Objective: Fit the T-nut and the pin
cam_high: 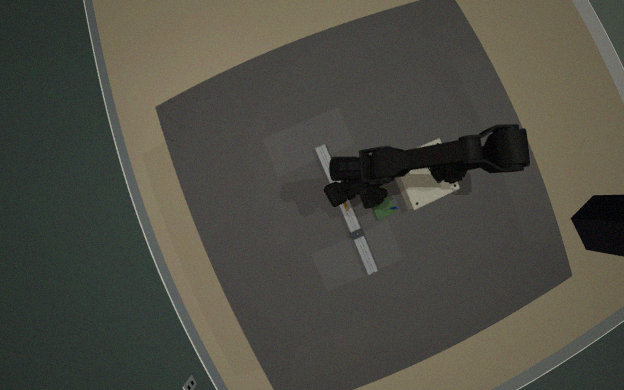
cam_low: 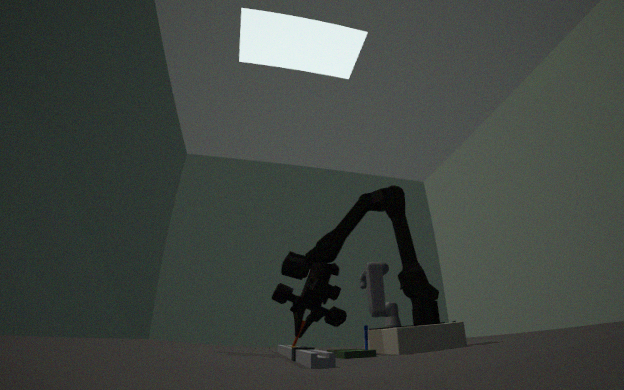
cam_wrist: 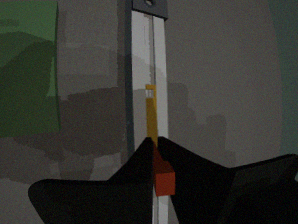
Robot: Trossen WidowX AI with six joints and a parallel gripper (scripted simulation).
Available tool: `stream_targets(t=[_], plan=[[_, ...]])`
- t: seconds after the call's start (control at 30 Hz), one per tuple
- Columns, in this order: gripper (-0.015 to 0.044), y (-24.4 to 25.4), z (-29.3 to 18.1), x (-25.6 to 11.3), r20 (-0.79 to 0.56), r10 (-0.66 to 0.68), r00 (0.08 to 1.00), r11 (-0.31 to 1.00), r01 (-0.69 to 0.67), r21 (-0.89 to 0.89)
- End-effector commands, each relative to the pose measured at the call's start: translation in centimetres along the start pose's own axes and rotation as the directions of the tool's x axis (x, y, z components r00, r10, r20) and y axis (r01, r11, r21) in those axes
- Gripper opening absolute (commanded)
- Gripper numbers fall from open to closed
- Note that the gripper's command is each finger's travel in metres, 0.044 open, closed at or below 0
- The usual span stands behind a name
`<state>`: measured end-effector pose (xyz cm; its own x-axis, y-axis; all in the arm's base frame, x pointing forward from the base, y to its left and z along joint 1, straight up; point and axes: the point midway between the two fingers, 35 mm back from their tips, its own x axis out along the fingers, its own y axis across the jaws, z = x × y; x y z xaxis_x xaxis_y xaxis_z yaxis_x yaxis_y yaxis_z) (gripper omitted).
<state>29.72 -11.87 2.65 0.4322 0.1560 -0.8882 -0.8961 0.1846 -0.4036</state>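
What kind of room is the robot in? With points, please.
It looks like a plain robot practice room, maybe a lab. A black robot arm point(cam_high: 425, 154) point(cam_low: 345, 225) stands on a pale block point(cam_high: 435, 192) point(cam_low: 425, 339), an aluminum rail point(cam_high: 370, 257) point(cam_low: 317, 359) point(cam_wrist: 141, 55) lies nearby, and a bright panel point(cam_low: 302, 42) glows overhead.
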Motion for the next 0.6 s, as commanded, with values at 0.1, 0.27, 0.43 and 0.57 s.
stream_targets(t=[0.1,0.27,0.43,0.57], plan=[[-0.0150,-0.26,-0.08,-0.05,-0.004,0.012,1.000,1.000,-0.012,0.009],[-0.0150,-0.32,-0.08,-0.05,-0.004,0.023,1.000,1.000,-0.023,0.012],[-0.0150,-0.37,-0.08,-0.05,-0.004,0.031,1.000,0.999,-0.031,0.014],[-0.0150,-0.39,-0.08,-0.04,-0.004,0.036,0.999,0.999,-0.036,0.015]])
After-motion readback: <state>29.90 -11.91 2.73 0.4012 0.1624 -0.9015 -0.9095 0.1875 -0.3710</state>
